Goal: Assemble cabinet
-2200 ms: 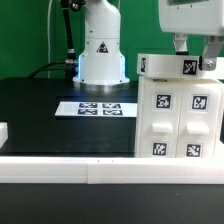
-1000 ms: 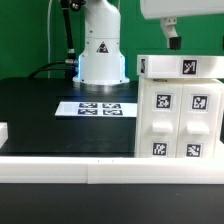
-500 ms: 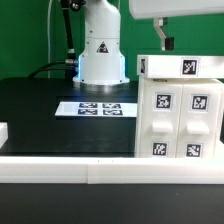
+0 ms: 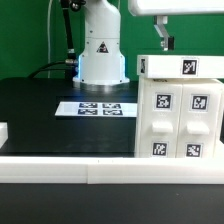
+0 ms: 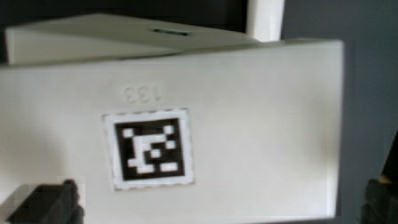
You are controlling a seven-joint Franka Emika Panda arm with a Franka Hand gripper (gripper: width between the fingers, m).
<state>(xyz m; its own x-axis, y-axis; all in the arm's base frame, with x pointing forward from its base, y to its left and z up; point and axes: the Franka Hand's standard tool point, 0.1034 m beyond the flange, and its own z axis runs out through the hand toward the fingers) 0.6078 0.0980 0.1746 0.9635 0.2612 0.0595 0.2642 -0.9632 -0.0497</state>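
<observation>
The cabinet (image 4: pixel 180 108) was seen standing on the black table (image 4: pixel 40 110) at the exterior view's right, its tagged front blocks facing the camera. In the wrist view its tagged top face (image 5: pixel 178 130) was seen from above. The gripper (image 4: pixel 163 42) was held above the cabinet's top, apart from it, its fingers spread wide with nothing between them. The marker board (image 4: pixel 96 108) lay flat near the robot base (image 4: pixel 100 50).
</observation>
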